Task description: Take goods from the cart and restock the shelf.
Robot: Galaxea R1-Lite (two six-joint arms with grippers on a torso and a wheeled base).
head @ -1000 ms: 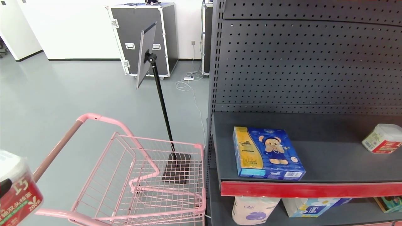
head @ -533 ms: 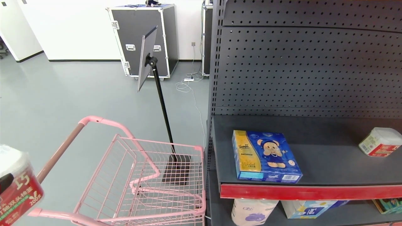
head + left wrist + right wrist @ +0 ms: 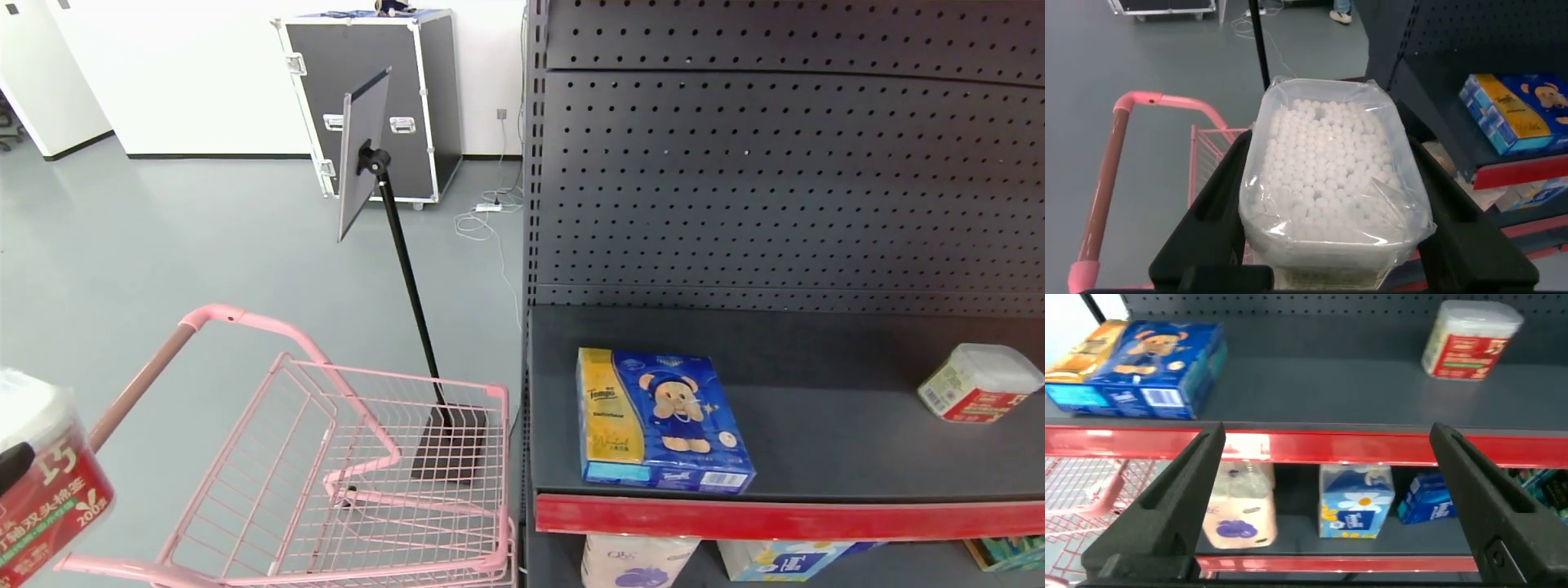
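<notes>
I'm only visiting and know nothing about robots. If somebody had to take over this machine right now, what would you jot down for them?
Left gripper: shut on a cotton swab tub, held beside the pink cart, to the left of the shelf.
Right gripper: open and empty, facing the shelf's red front edge.
On the shelf: a blue tissue pack near the left end and a second swab tub toward the right.
Done: one tub is in hand and out of the cart.
Left: set that tub on the shelf.
</notes>
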